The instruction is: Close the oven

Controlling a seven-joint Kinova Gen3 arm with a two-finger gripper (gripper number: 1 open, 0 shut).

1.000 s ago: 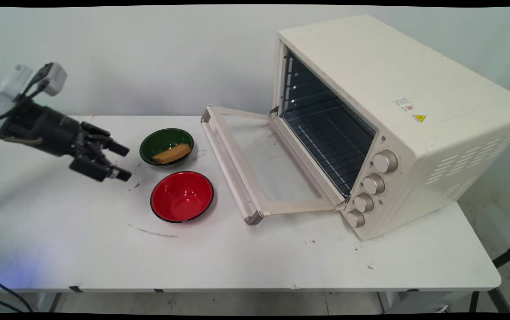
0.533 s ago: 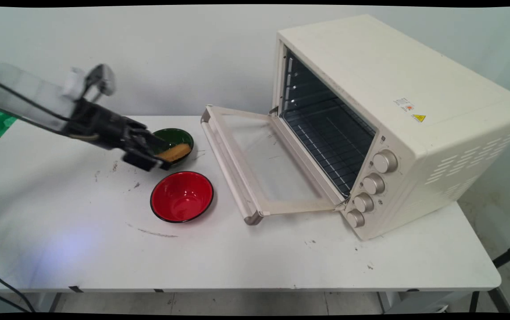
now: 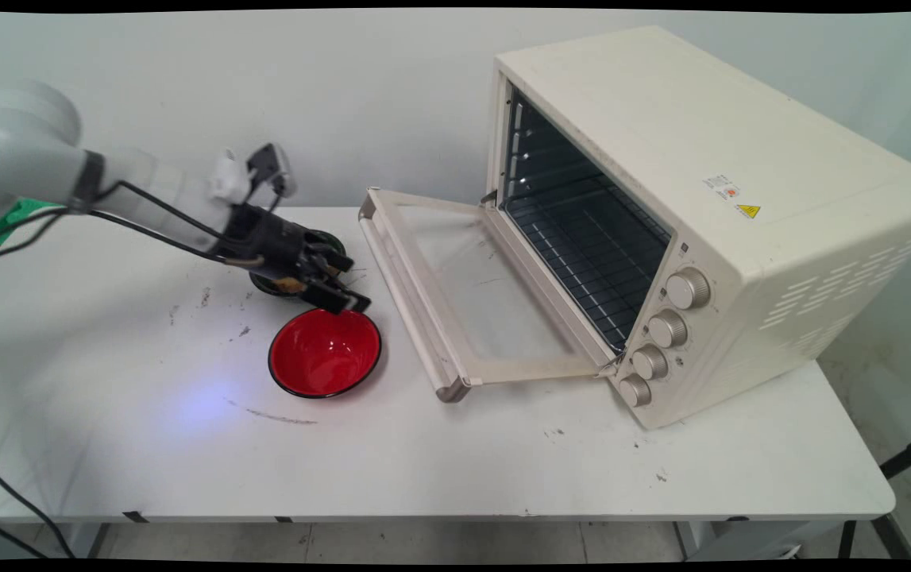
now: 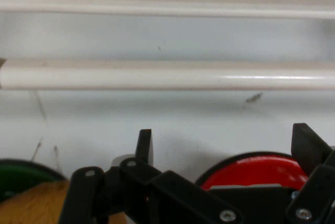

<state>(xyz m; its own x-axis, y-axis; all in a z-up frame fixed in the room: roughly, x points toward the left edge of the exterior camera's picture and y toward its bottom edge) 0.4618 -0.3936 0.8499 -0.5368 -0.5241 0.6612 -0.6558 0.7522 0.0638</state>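
Observation:
My black gripper (image 3: pixel 350 284) hangs open just above the table, with nothing between its fingers. It sits over the right side of a green bowl (image 3: pixel 260 282) and hides most of it. A piece of brown bread (image 4: pixel 31 203) lies in that green bowl (image 4: pixel 15 174), at the hand view's bottom left. A red bowl (image 3: pixel 325 352) stands empty just in front of the fingertips, and shows in the hand view (image 4: pixel 261 169) between the fingers. The gripper (image 4: pixel 222 143) points toward the handle (image 4: pixel 157 77) of the oven's lowered door.
A cream toaster oven (image 3: pixel 701 206) fills the table's right half, its glass door (image 3: pixel 471 294) lowered open above the table, the wire rack (image 3: pixel 590 246) inside bare. Black cables run along the arm. Dark scuffs mark the white table (image 3: pixel 185 445).
The arm has swung rightward across the table, from left of the green bowl to over it. The gripper now covers most of that bowl. The bowls and oven have not moved.

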